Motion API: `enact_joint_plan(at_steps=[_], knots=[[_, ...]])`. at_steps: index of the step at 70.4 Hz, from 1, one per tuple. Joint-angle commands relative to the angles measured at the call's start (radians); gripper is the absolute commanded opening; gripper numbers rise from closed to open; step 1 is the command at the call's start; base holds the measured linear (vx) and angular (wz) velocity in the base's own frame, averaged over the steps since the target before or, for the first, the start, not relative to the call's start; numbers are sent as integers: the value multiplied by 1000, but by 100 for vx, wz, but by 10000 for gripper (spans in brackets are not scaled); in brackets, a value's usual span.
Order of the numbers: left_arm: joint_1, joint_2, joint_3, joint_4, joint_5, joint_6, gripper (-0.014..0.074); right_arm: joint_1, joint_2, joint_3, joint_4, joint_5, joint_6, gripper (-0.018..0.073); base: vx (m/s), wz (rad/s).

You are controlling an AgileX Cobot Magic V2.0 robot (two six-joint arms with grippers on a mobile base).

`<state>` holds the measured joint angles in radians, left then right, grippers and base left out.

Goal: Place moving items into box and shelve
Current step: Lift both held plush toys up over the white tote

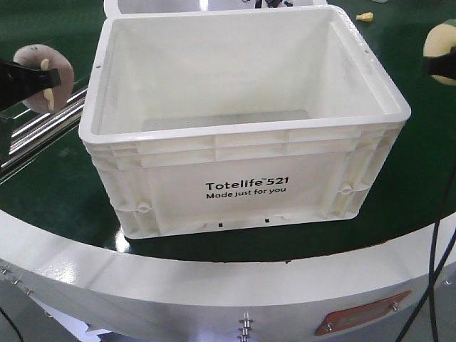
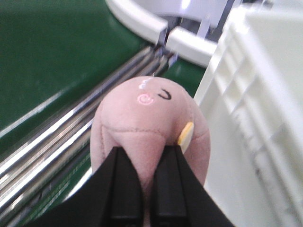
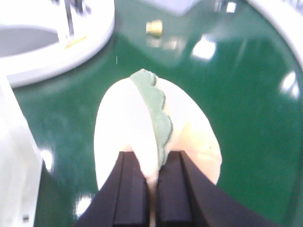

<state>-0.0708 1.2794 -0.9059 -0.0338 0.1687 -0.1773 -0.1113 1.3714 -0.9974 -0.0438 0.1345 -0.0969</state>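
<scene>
**Front view.** Recorded box [image 1: 164, 178]: white, open-topped, ribbed rim, black print "Totelife 521 Made just for you" on near wall. Stood on green surface [image 1: 420, 164], close to white curved edge [image 1: 142, 278]. Noted pink toy [image 1: 39, 53] at left, outside box, just beside left wall, clamped in black left pincer [image 1: 50, 80]. Noted yellow toy [image 1: 443, 39] at far right frame edge, outside box, apart from right wall. Overlapped below by dark right pincer [image 1: 436, 68]; grip could not be told here. Listed also steel rails [image 1: 35, 135] below pink toy and small yellow bit [image 1: 365, 16] beyond box.

**Left wrist view.** Showed left pincer [image 2: 147, 158] closed on pink toy [image 2: 142, 123], both black fingers [image 2: 120, 189] pressed into plush. Bore closed-eye mark and pink swirl cheek on top, yellow tab [image 2: 185, 134] at side. Hung in frame over rails [image 2: 61, 142], with box wall [image 2: 246, 123] close at right; touching or not could not be told.

**Right wrist view.** Showed right pincer [image 3: 151, 161] closed on yellow toy [image 3: 118, 127], pale, with green scalloped ridge [image 3: 158, 113] running between fingers. Backed by green surface [image 3: 236, 118]; held up clear of it. Caught box corner [image 3: 14, 161] at left edge and small brass-coloured bit [image 3: 154, 27] farther off.
</scene>
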Motion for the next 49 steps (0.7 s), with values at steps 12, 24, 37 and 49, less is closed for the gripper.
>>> enact_joint_plan(at_steps=[12, 24, 37, 49], knots=[[-5, -129, -32, -7, -174, -5, -20, -2, -149, -29, -5, -135, -11, -15, 0, 0], [-25, -155, -32, -7, -186, -18, -20, 7, -189, -29, 0, -143, -10, -15, 0, 0], [-115, -153, -32, -7, -236, -17, -20, 127, -196, -29, -4, -143, -16, -15, 0, 0], [-212, -133, -32, -7, -269, -17, -20, 280, -196, -29, -5, -146, -15, -15, 0, 0]])
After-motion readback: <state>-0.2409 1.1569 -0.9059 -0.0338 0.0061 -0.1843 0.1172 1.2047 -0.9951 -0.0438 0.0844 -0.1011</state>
